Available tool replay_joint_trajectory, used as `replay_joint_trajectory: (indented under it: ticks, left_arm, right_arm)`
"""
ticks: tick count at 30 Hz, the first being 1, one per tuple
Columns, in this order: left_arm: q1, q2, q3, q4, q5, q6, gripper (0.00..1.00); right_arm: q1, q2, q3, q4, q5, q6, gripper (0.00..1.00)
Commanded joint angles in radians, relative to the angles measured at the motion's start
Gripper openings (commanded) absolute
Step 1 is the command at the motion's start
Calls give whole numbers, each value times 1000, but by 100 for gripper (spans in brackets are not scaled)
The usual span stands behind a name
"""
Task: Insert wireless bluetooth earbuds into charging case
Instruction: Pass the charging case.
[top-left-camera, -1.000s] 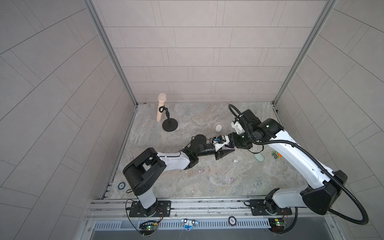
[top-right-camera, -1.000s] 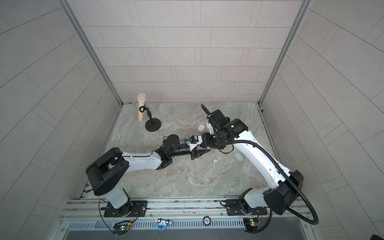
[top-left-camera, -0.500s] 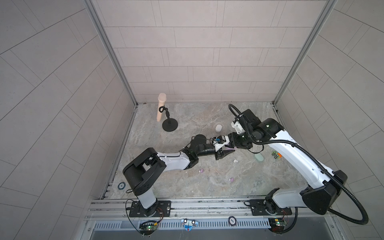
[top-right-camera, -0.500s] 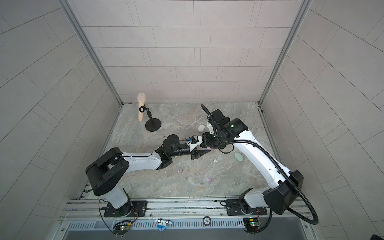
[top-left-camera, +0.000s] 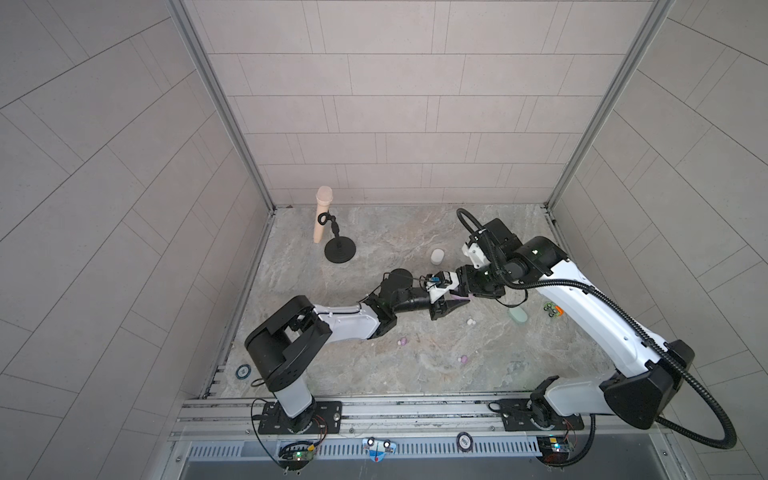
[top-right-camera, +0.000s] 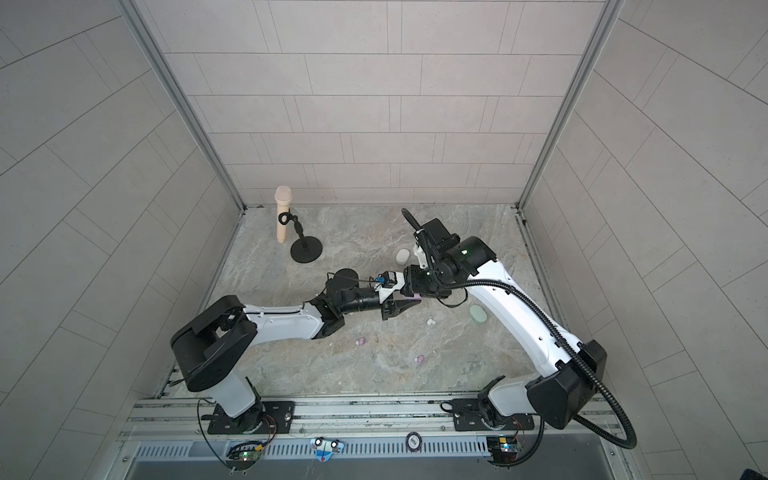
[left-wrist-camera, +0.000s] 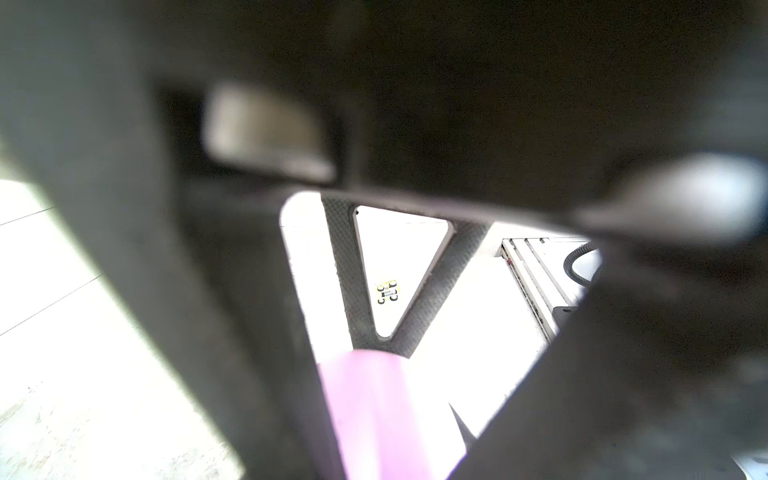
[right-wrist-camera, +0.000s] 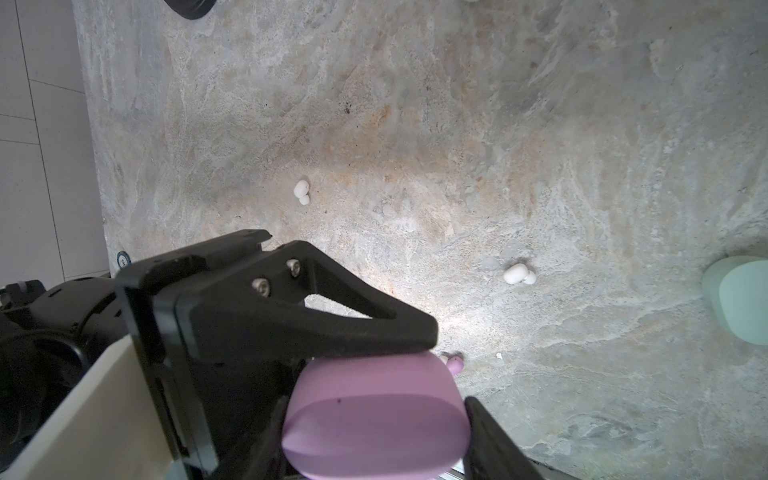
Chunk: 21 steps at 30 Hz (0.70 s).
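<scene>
One lilac earbud lay on the bench left of the lilac charging case, whose top the closed-down left end effector touched with one finger. A second lilac earbud and a white earbud lay in front of the case, which the right end effector clamped aloft. Tiny, light and slick, the buds would likely need a fingertip pinch across the body.

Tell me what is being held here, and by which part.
The right gripper holds the lilac case between its jaws, by opposite sides. The left gripper lies against it; whether it grips cannot be told.
</scene>
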Motion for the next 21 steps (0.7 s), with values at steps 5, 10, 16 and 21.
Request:
replay_joint_trajectory:
  ticks: [5, 10, 16, 21]
  left_arm:
    - [-18, -20, 4, -59, 26, 42, 44]
    - [-20, -20, 8, -77, 24, 54, 41]
    - [-19, -22, 7, -79, 29, 48, 35]
    - [-20, -23, 3, -63, 37, 16, 31]
  right_arm:
    - [4, -4, 37, 32, -35, 16, 51]
    - [4, -4, 43, 30, -36, 16, 52]
    - [4, -10, 42, 29, -34, 17, 57]
    - [3, -22, 44, 31, -32, 20, 68]
